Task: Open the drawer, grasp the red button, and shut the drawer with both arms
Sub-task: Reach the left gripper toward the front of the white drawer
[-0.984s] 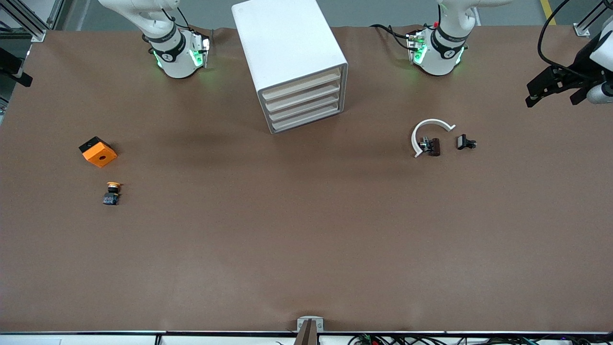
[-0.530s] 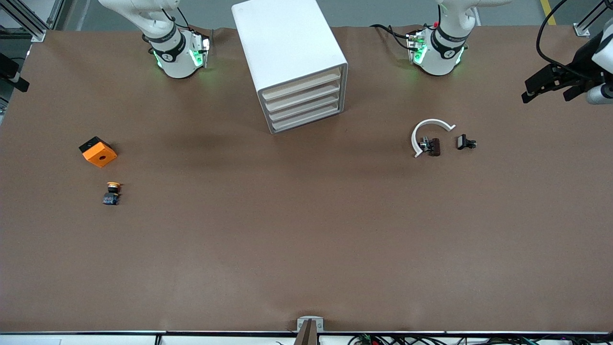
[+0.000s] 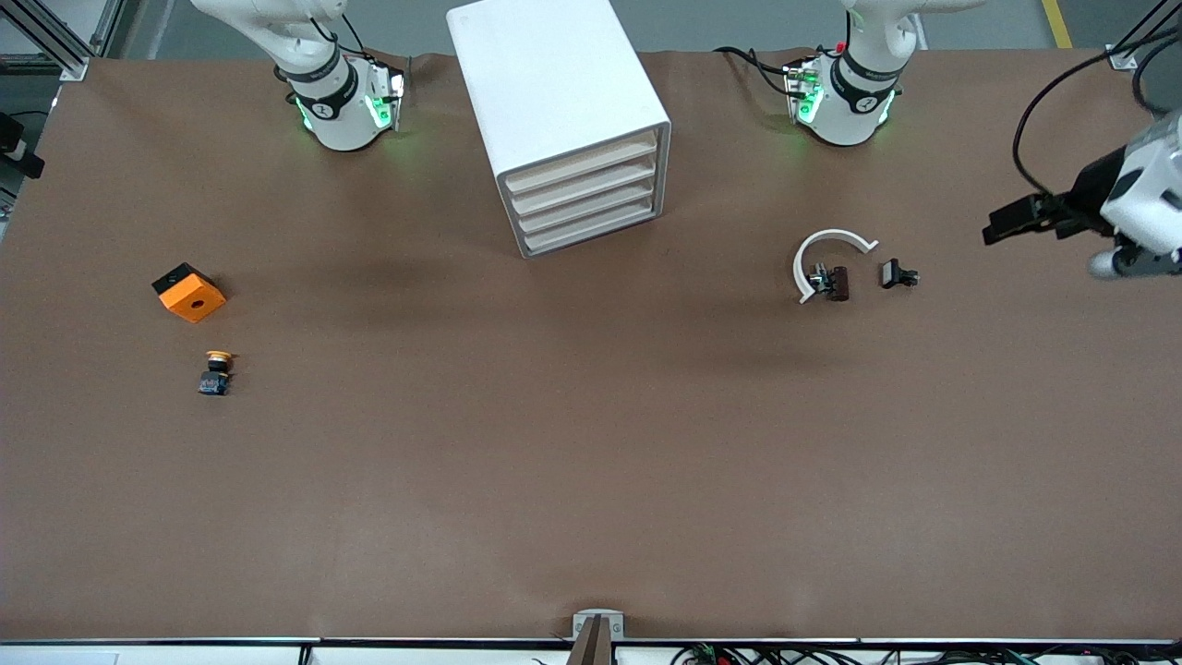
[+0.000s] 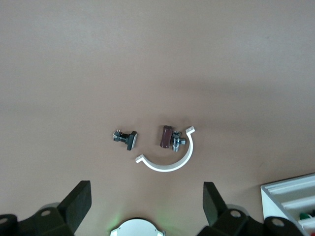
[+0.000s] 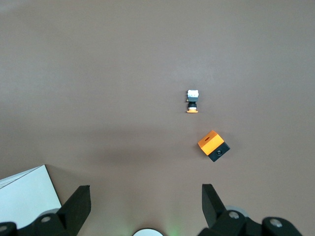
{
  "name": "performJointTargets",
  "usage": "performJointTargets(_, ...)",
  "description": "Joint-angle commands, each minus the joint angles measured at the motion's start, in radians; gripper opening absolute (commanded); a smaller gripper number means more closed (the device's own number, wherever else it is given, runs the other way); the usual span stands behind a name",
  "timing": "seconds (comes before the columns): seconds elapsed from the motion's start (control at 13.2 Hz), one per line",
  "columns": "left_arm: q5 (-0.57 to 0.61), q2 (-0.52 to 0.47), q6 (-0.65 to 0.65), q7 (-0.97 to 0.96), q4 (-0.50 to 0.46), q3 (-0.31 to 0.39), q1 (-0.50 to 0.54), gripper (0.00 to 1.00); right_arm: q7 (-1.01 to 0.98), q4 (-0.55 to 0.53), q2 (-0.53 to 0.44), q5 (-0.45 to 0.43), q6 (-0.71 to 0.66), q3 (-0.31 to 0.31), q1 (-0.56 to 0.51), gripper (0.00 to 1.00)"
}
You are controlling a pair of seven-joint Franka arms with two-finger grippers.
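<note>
The white cabinet [image 3: 554, 83] stands between the two arm bases, its four drawers [image 3: 584, 199] all shut. The red-capped button is hidden. My left gripper [image 3: 1007, 223] hangs open and empty over the table's left-arm end; its fingers [image 4: 78, 199] stand wide apart in the left wrist view. My right gripper [image 3: 17, 148] barely shows at the table's right-arm edge; in the right wrist view it [image 5: 145, 187] is open and empty. A corner of the cabinet shows in the left wrist view [image 4: 290, 196] with small coloured specks in a drawer slot.
An orange-and-black cube [image 3: 188, 292] and a yellow-orange-capped button [image 3: 215, 371] lie toward the right arm's end; both show in the right wrist view [image 5: 213, 146] [image 5: 192, 101]. A white curved clip [image 3: 826, 245], a brown part [image 3: 834, 282] and a black part [image 3: 897, 274] lie toward the left arm's end.
My left gripper has swung down the front view and a little in over the table's left-arm end. My right gripper has slid further off the view's edge. Nothing on the table moved.
</note>
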Motion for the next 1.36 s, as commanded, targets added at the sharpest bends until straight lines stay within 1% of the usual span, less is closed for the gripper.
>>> performJointTargets(0.0, -0.020, 0.087, 0.053, -0.067, 0.023, -0.011, -0.013, 1.00, -0.016, 0.015, 0.066, 0.001, -0.007, 0.008, -0.016, 1.00)
performJointTargets(0.15, -0.023, 0.153, 0.112, -0.135, 0.024, -0.040, -0.029, 1.00, -0.014, 0.015, 0.092, 0.001, 0.007, 0.008, -0.018, 1.00)
performJointTargets(0.3, -0.022, 0.215, 0.155, -0.215, 0.024, -0.069, -0.049, 1.00, -0.016, 0.021, 0.186, 0.009, 0.015, 0.007, -0.024, 1.00)
performJointTargets(0.45, -0.021, 0.262, 0.198, -0.311, 0.024, -0.080, -0.084, 1.00, -0.049, 0.018, 0.196, 0.003, 0.070, 0.007, -0.038, 1.00)
performJointTargets(0.61, -0.021, 0.298, 0.218, -0.377, 0.024, -0.080, -0.116, 1.00, -0.123, 0.020, 0.230, -0.005, 0.084, 0.007, -0.053, 1.00)
performJointTargets(0.76, -0.021, 0.325, 0.221, -0.458, 0.026, -0.080, -0.151, 1.00, -0.207, 0.020, 0.239, -0.003, 0.089, 0.007, -0.070, 1.00)
performJointTargets(0.91, -0.023, 0.363, 0.221, -0.572, 0.029, -0.086, -0.191, 1.00, -0.211, 0.020, 0.262, 0.012, 0.124, 0.007, -0.099, 1.00)
performJointTargets(0.98, -0.043, 0.383, 0.221, -0.629, 0.029, -0.093, -0.205, 1.00, -0.215, 0.020, 0.262, 0.012, 0.144, 0.007, -0.110, 1.00)
performJointTargets(1.14, -0.100, 0.420, 0.221, -0.722, 0.033, -0.132, -0.210, 1.00, -0.256, 0.018, 0.268, 0.012, 0.155, 0.007, -0.127, 1.00)
performJointTargets(1.29, -0.103, 0.465, 0.215, -0.865, 0.067, -0.191, -0.210, 1.00, -0.324, 0.018, 0.277, 0.010, 0.174, 0.007, -0.141, 1.00)
